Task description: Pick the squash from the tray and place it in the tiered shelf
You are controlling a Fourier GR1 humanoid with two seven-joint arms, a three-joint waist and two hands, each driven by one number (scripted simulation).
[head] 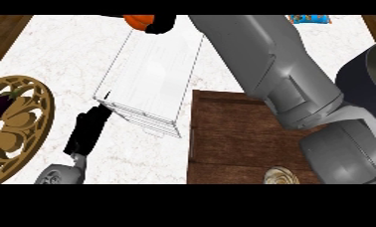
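The orange squash [137, 20] shows at the view's top edge, above the far end of the clear tiered shelf [150, 79]. My right hand [161, 23] is curled against the squash's right side and hides part of it. The right forearm reaches up across the view from the lower right. The brown wooden tray [235, 136] lies at the lower right, partly under that arm. My left hand [88, 131] rests open at the lower left, fingers straight, its tips near the shelf's near left corner.
A golden openwork plate [26, 121] holding a dark item sits at the left edge. A round cream-coloured item lies at the tray's near edge. A blue packet [308, 19] lies at the top right. The counter is white marble.
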